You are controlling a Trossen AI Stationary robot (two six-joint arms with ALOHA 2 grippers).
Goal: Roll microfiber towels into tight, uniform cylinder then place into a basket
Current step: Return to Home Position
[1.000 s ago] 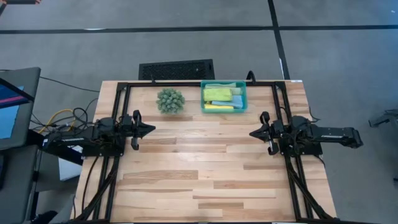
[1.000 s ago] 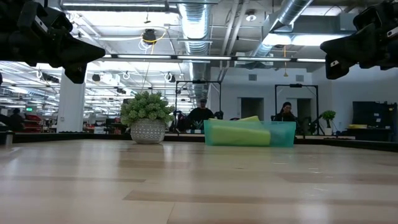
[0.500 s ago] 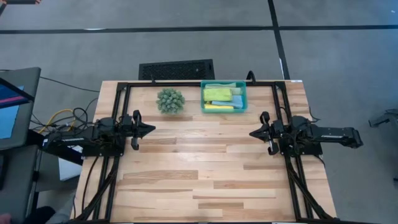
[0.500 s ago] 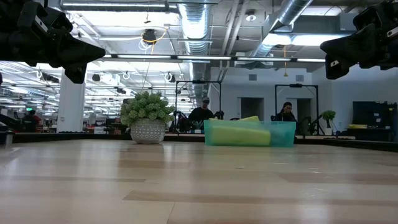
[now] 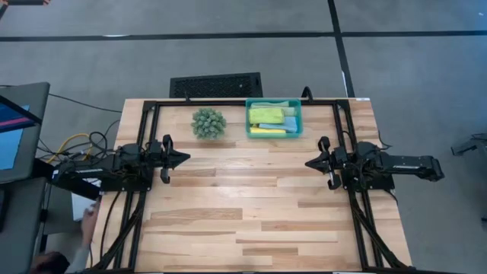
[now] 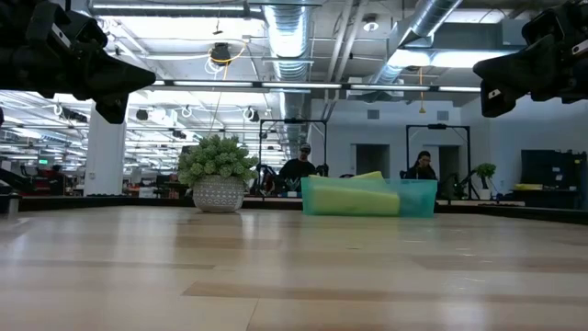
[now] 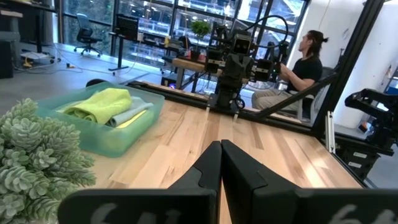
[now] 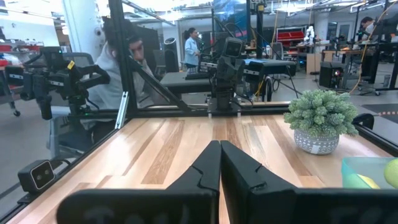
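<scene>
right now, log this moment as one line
microfiber towels: in teal bin | left end effector: shut, empty, over left of table | right end effector: shut, empty, over right of table

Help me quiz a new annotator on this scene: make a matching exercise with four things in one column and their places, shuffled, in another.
Things
1. towels
2. plant
3. grille
4. left arm

Places
a. off the table, beyond its far edge
b. inside the basket
c. on the table beside the basket
d. over the table's left side, jaws shut, facing the right arm

Pairs: 1-b, 2-c, 3-a, 4-d
</scene>
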